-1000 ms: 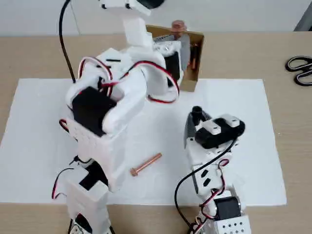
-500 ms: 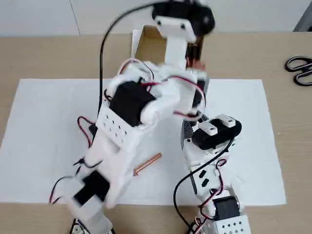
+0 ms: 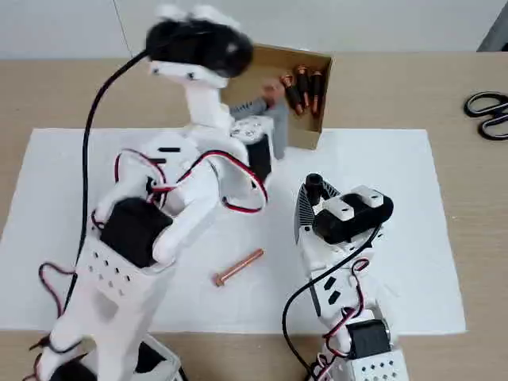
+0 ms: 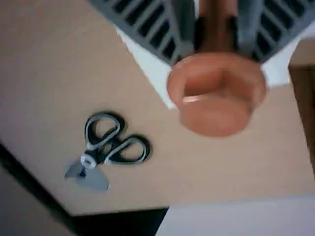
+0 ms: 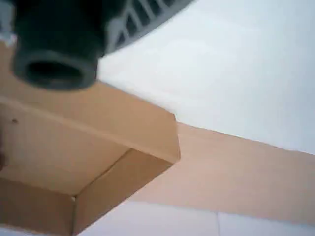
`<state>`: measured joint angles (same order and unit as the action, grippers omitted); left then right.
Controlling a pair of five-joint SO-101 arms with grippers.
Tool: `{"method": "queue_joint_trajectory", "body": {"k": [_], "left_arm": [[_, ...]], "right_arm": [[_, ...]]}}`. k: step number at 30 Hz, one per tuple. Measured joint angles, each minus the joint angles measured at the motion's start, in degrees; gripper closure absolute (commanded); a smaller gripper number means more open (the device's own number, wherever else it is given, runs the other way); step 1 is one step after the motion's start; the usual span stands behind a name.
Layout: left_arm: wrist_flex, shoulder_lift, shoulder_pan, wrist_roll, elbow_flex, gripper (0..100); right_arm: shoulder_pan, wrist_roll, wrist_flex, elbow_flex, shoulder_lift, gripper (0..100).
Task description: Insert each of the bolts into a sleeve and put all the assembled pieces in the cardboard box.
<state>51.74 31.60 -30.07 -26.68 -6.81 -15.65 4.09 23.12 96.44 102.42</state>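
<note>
- Loose bolt: lies flat on the white paper sheet, between the two arm bases and touched by neither gripper. Copper-coloured and judged rigid, small and fairly light. The smooth round shank is expected to roll and slip. The best hold is judged to be across the shank, just below the head.
- Right gripper: clamped on a black sleeve, which is held by its side wall with the open bore left free. The sleeve is judged stiff and light, and a side grip like this one is thought right for it. The right arm is folded low and close to its base, with the wrist tipped toward the cardboard box.
- Left gripper: closed on a second bolt, with the shank pinched between the grey jaws and the head sticking out beyond them. It cannot be told whether a sleeve is already on that shank. The left arm is stretched far out over the sheet with its elbow raised. The gripper sits at the box's near edge, and the bolt head is seen against the box opening.
- Inside the box: several assembled pieces are lying together by the right wall.
- Scissors: far off on the bare table.
</note>
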Motion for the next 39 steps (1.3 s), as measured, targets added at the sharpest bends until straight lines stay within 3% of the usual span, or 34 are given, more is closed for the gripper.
{"method": "queue_joint_trajectory", "body": {"k": [6, 10, 15, 27, 32, 39], "left_arm": [[-29.45, 11.43, 0.18, 0.0, -24.0, 99], [-37.8, 16.44, -1.14, 2.81, -33.32, 99], [-39.21, 18.29, -5.36, 5.19, -36.04, 99], [-39.38, 18.73, -5.45, 5.36, -36.57, 99], [-36.04, 18.99, -5.45, 11.16, -36.57, 99], [-34.55, 18.99, -5.36, 12.22, -36.57, 99]], "right_arm": [[-0.18, -4.92, 0.0, 0.0, 0.0, 99.5], [-0.44, -5.8, -1.76, -0.18, 0.0, 99.5], [-1.32, -6.24, -9.41, -0.35, 0.0, 99.5], [-5.8, -10.81, -14.24, -0.35, 0.26, 99.5], [-5.89, -10.81, -15.38, -0.35, 0.26, 99.5], [-6.42, -14.86, -21.36, -0.35, 0.26, 99.5]]}}
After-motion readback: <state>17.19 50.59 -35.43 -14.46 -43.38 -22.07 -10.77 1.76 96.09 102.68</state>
